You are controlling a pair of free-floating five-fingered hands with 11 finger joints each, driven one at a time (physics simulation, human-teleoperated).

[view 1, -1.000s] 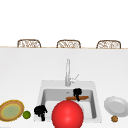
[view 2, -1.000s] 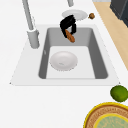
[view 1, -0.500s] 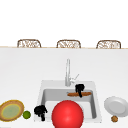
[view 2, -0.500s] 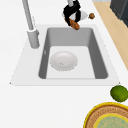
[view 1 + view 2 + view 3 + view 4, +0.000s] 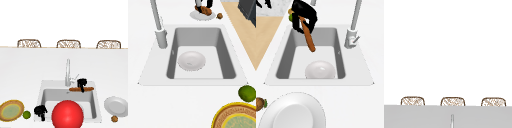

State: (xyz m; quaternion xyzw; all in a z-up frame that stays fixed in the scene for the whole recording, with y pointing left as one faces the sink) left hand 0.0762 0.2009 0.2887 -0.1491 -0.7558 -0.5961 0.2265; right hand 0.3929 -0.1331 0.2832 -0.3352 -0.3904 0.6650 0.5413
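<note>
My right hand (image 5: 81,83) hangs over the back of the sink (image 5: 45,95), just right of the faucet (image 5: 67,72), shut on a long brown stick-like thing (image 5: 81,89) that lies level across it. From the right side this hand (image 5: 303,17) holds the brown stick (image 5: 307,36) slanting down over the basin. In the left side view the same hand (image 5: 203,3) is at the far end. My left hand (image 5: 40,110) hovers at the sink's front left corner. A white bowl (image 5: 191,60) rests in the basin.
A large red round thing (image 5: 67,115) sits in front of the sink. A yellow-rimmed plate (image 5: 11,111) and a lime (image 5: 26,114) lie at the left. A white plate (image 5: 116,106) and a small brown object (image 5: 114,118) lie at the right.
My right hand has risen out of the basin with the brown stick and drifted toward the right end of the sink. The left hand has stayed in place.
</note>
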